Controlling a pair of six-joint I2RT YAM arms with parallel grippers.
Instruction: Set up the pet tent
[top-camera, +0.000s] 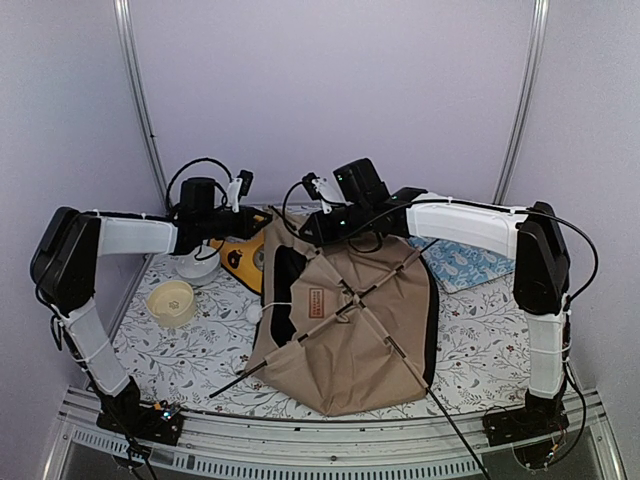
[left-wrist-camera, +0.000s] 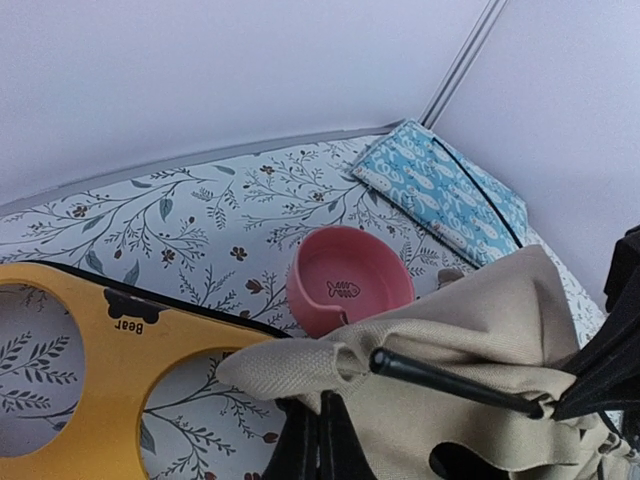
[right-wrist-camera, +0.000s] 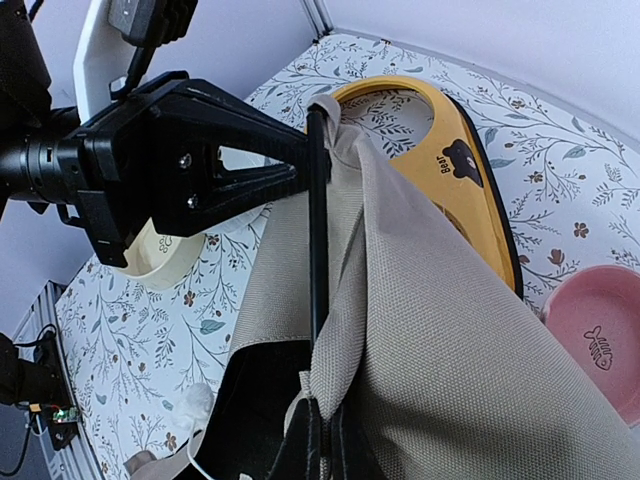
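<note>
Layout: tent (top-camera: 345, 330) lies centred on the table (top-camera: 480, 340). Its far corner is bunched up at your left fingers (left-wrist-camera: 345, 445) and right fingers (right-wrist-camera: 345, 455) — both pairs sit close together along one pole (right-wrist-camera: 318, 230). Feeder (left-wrist-camera: 90, 350) is left of your left fingers, bowl (left-wrist-camera: 350, 280) just ahead of them, cushion (left-wrist-camera: 440, 190) beyond the bowl — further right.

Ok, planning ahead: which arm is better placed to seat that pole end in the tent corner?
Left, likely: left fingers meet the pole tip at the tent corner; right fingers pinch the pole farther along.
</note>
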